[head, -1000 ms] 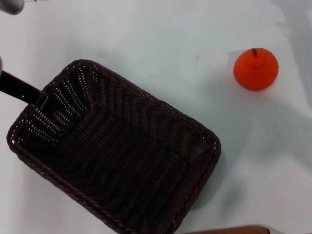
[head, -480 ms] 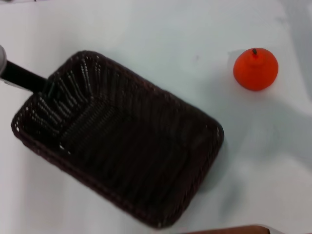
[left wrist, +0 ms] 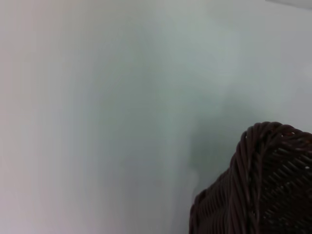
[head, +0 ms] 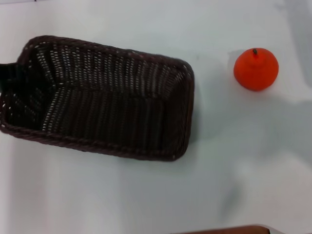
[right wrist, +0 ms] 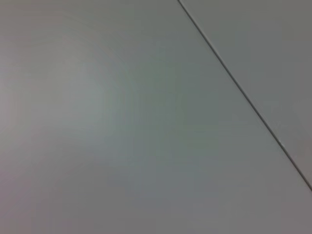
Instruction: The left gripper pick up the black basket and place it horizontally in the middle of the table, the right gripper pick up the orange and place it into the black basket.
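Note:
The black basket [head: 187,112] lies lengthwise left to right on the white table [head: 146,195], in the left half of the head view. Its empty inside faces up. A black finger of my left gripper [head: 5,69] shows at the view's left edge, at the basket's left end, gripping its rim. A braided basket corner shows at the lower right of the left wrist view [left wrist: 263,180]. The orange [head: 256,68] sits on the table at the upper right, well apart from the basket. My right gripper is out of view.
A brown strip [head: 229,230] runs along the near edge at the bottom. The right wrist view shows only a plain grey surface crossed by a thin dark line [right wrist: 243,97].
The basket has swung from a diagonal lie to a horizontal one and shifted up and left in the head view. The left finger moved with it towards the left edge. The orange has not moved.

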### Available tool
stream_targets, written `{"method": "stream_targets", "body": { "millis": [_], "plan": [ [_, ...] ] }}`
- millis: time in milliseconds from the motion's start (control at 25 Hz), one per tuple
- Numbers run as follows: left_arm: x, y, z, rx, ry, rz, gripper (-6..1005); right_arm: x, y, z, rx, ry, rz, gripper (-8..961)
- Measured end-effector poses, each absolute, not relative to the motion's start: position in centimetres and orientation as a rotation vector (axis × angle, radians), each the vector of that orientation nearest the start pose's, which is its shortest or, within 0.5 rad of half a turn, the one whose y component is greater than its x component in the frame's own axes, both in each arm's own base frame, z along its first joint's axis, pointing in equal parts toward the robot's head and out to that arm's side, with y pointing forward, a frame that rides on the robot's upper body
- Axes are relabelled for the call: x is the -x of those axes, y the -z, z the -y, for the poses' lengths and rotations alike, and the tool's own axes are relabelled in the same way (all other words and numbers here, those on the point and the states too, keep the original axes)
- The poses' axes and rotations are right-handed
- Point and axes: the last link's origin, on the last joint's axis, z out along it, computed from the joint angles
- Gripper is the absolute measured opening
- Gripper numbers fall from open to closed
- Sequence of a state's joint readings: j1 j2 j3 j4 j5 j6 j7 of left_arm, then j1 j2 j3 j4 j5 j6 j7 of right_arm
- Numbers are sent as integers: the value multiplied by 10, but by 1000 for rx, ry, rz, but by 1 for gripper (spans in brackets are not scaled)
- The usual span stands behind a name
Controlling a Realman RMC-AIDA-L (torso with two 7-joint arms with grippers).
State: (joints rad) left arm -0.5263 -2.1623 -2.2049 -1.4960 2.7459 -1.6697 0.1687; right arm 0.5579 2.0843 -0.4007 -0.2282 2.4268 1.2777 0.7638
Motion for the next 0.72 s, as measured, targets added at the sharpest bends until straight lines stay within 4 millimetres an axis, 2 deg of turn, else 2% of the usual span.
{"method": "stream_targets", "body": {
  "millis": [160,400,720],
  "plan": [
    [235,-72,-336,1889,-105,1766,175,-322,-104,-376,681,1494,1187,916],
    [239,-63,-328,1886,-121,1808,167,-320,-108,-383,685,1498,1174,916],
    [240,-68,-313,1879,-5,1832,157,-318,-105,-384,690,1486,1161,917]
  ]
}}
